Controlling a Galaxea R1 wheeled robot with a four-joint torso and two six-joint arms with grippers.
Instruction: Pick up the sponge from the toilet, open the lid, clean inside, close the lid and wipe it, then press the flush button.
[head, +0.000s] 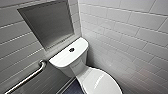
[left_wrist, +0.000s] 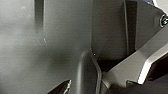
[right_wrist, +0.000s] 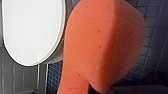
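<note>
The white toilet (head: 80, 67) stands in the corner with its lid (head: 101, 82) down over the bowl. In the middle of the flat cistern top (head: 62, 58) sits the dark round flush button (head: 71, 49). The orange-red sponge (right_wrist: 102, 45) looms large in the right wrist view, close to the camera and held in my shut right gripper. It hangs above the dark floor beside the closed lid (right_wrist: 32, 30), apart from it. The left wrist view gives dark grey parts of the robot, and my left gripper stands open with nothing in it.
A metal grab bar (head: 27, 77) runs along the left wall beside the cistern. A recessed grey niche (head: 50, 22) sits above it. White tiled walls close in on the left and right. Dark small-tiled floor (right_wrist: 155, 37) lies around the bowl.
</note>
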